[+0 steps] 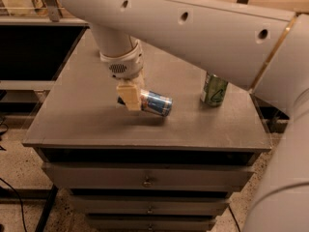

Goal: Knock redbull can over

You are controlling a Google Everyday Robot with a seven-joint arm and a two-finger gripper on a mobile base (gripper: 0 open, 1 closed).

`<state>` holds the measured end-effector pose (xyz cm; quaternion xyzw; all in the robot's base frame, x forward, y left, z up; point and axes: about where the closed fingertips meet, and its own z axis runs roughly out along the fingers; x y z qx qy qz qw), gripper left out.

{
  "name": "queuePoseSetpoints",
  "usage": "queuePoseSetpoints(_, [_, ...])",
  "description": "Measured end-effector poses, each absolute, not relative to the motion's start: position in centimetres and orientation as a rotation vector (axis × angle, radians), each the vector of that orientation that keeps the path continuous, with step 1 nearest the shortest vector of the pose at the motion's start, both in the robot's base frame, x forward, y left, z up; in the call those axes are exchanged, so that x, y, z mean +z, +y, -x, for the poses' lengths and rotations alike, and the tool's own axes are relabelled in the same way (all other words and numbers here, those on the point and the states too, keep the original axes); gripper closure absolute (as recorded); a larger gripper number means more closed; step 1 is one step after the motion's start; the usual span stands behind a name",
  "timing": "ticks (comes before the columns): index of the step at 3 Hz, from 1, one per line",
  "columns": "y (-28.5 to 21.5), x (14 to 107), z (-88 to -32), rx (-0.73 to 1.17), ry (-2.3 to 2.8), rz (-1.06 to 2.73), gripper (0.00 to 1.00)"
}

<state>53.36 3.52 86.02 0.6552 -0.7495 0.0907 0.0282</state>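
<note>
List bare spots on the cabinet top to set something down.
Free: left side of the cabinet top, from its edge to the gripper; the front strip below both cans; the gap between the tipped redbull can and the green can. Crowded: centre, gripper with redbull can.

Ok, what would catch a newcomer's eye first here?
The huge white arm sweeping across the top, its gripper low over the middle of the grey cabinet top. Between its fingers, the redbull can is tipped on its side, while the green can stands upright to the right.
</note>
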Motion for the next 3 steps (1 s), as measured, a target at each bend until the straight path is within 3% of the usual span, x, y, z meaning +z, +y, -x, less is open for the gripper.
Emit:
queuePoseSetpoints(2, [4.44, 86.02, -54.2, 0.274, -2.353, -2.063, 0.13])
queuePoseSetpoints(3, [4.71, 86.03, -54.48, 0.272, -2.367, -2.077, 0.0])
